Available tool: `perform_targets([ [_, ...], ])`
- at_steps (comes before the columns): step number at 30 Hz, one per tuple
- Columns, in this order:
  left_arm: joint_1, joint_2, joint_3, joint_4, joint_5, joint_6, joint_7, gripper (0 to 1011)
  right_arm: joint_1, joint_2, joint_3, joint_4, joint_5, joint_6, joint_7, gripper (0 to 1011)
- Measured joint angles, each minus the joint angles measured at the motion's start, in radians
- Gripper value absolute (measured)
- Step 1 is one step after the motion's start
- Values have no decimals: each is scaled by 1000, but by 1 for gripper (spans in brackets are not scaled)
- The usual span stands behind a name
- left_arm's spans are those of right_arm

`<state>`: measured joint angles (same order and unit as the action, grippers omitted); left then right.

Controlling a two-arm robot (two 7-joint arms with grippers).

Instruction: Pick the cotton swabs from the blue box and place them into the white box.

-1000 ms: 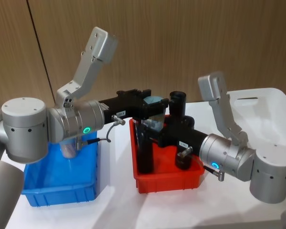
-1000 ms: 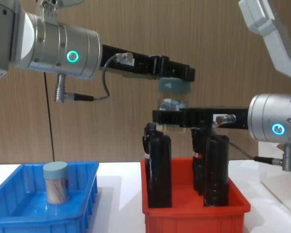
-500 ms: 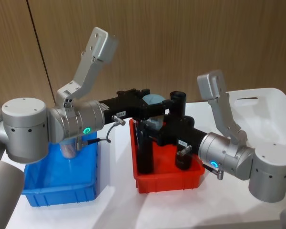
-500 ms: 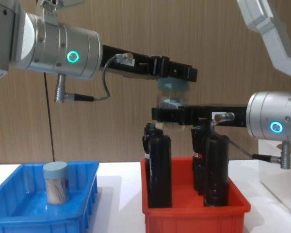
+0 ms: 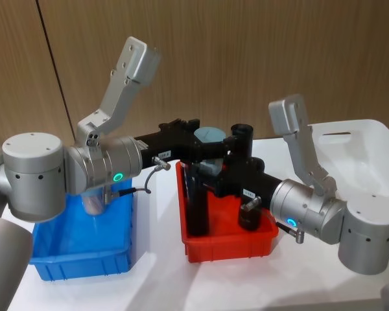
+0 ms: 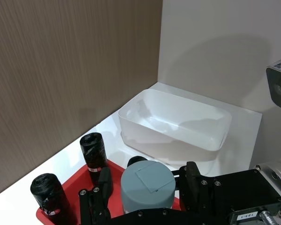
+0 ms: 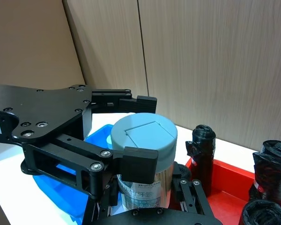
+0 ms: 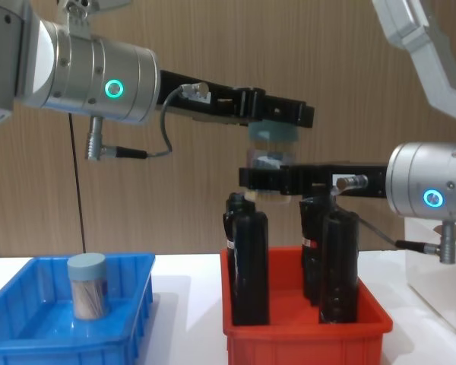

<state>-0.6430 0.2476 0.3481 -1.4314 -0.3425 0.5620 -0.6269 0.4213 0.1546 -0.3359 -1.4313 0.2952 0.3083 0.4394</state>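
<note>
Now, a jar of cotton swabs [image 8: 272, 156] hangs in the air over the red bin [image 8: 304, 342], just above the tops of the black bottles [image 8: 249, 258] standing in it. The left gripper [image 8: 276, 123] reaches in from the robot's left and is open at the jar's pale blue lid. The right gripper [image 8: 267, 179] reaches in from the right and sits just below, at the clear body, with its jaws closed on it.

From the side, the chest view shows the two grippers stacked one over the other, with a band of jar between them. The left wrist view looks down on the lid and shows the left fingers on either side of the jar. Beyond them is the white box [image 6: 154, 147], well apart from the red bin with open tabletop between. The right wrist view shows the left pads [image 7: 138, 161] open at the lid's rim, and the printed label below.

A second jar [image 8: 87, 285] stands upright in the blue box [image 8: 61, 346]. A strip of bare table [image 8: 186, 319] separates the blue box from the red bin.
</note>
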Motion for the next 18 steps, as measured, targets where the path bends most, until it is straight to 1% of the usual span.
perform_targets([
  [11,0,0,0,0,0,0,0,1004,-1,6,4,2,6,-4,-25,623],
  [18,0,0,0,0,0,0,0,1004,-4,20,21,13,14,-11,-71,623],
])
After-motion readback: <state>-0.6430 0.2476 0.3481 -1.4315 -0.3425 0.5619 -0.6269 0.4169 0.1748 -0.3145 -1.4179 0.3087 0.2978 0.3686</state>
